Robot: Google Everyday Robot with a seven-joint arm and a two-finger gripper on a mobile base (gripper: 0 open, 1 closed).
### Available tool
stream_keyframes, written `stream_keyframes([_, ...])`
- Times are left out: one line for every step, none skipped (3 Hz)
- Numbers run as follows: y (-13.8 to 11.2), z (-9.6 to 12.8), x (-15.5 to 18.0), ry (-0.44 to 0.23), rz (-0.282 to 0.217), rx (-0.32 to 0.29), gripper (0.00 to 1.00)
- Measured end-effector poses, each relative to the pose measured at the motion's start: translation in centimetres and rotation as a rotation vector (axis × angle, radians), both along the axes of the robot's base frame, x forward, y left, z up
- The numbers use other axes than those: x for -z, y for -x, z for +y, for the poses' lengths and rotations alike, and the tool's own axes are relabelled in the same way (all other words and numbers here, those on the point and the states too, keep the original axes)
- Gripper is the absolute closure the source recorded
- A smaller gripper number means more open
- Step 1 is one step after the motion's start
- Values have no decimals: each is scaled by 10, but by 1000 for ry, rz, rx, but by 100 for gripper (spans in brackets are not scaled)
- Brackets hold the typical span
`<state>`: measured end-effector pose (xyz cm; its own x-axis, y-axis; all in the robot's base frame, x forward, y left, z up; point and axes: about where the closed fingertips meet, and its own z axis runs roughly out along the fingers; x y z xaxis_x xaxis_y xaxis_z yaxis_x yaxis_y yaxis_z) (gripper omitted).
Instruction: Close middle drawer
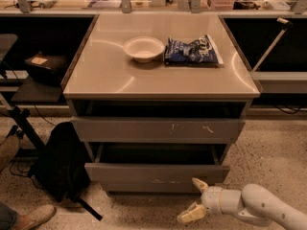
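Grey and plain-fronted, the middle drawer [156, 173] juts partway out of the cabinet [110, 71], beneath the drawer front with pale scratch marks [158, 129], its dark interior showing. The gripper [194, 200] hangs low, just in front of the drawer's right end, fingers spread wide and holding nothing, one tip close to the front's lower edge. The push looks unfinished to me; the next move calls for pressing against that front and driving straight inward.
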<state>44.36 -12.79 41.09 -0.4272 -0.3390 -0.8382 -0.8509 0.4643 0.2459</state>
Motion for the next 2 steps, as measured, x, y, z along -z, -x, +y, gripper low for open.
stream_keyframes([-5, 8, 12, 1, 7, 23, 0])
stream_keyframes([-34, 3, 34, -2, 35, 90, 0])
